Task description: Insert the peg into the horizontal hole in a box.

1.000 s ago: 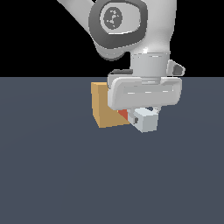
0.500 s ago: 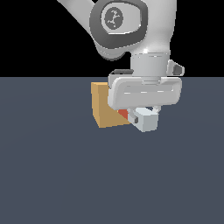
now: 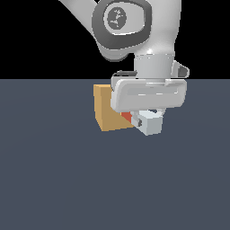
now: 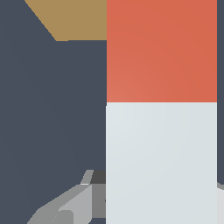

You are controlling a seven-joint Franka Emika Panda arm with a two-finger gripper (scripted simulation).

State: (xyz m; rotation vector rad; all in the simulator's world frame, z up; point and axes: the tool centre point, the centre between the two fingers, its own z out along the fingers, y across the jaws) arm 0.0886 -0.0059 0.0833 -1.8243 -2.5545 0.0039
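Note:
The tan box point(image 3: 107, 112) stands on the dark floor behind my gripper. My gripper point(image 3: 149, 117) is shut on the peg point(image 3: 151, 124), which is held level just above the floor. Its pale square end faces the exterior camera and its red end point(image 3: 127, 117) points toward the box, right against the box's face as seen from here. The horizontal hole is hidden behind the peg and hand. In the wrist view the peg point(image 4: 162, 162) fills much of the picture, its red part point(image 4: 162, 48) leading toward a corner of the box point(image 4: 74, 17). One grey finger point(image 4: 65, 210) shows beside it.
The dark grey-blue floor point(image 3: 58, 179) spreads all around the box. The white arm and hand point(image 3: 148, 92) hang over the box's near side on the exterior view's right. No other objects show.

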